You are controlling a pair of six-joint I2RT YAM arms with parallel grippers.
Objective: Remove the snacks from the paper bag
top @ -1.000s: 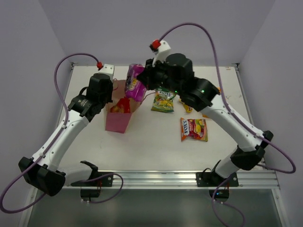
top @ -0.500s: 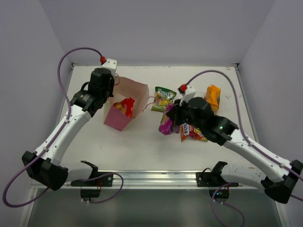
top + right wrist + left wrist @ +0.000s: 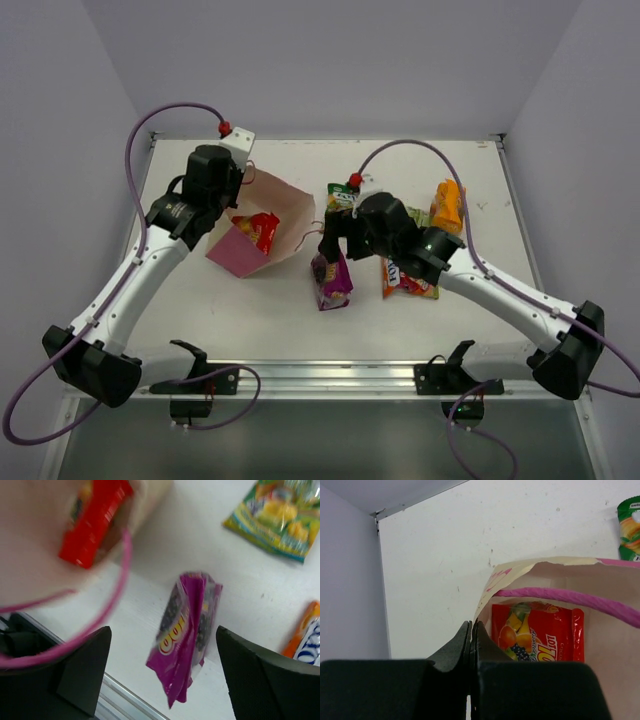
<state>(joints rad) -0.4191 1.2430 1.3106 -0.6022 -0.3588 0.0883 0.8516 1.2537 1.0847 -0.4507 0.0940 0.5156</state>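
**Paper bag** [image 3: 234, 258]: on the left half of the worktop [image 3: 270, 325], leaning to the right, with the pink outside facing the front. The open mouth faces right and upward. The rim is torn at the near corner in the left wrist view. One cord handle [image 3: 570, 598] runs across the mouth. A red packet [image 3: 262, 228] lies inside, against the tan lining.

**Left hand** [image 3: 236, 196]: clenched on the bag's left rim, jaws pressed together with the paper edge between them.

**Magenta packet** [image 3: 332, 283]: out of the bag and lying on the worktop in front of centre. It is apart from the bag on its left and from the red-yellow packet [image 3: 406, 281] on its right. A strip of bare worktop separates it from the front rail [image 3: 330, 374].

**Right hand** [image 3: 338, 250]: directly over the magenta packet, fingers [image 3: 85, 675] spread wide to either side of it and gripping nothing.

**Other snacks**: the green packet [image 3: 343, 196] lies behind the right hand, partly covered by the arm. The orange packet [image 3: 447, 205] lies at the right rear, near the worktop's right edge.

**Open room**: there is bare surface in front of and to the left of the bag, along the front rail, and along the rear wall [image 3: 330, 70].
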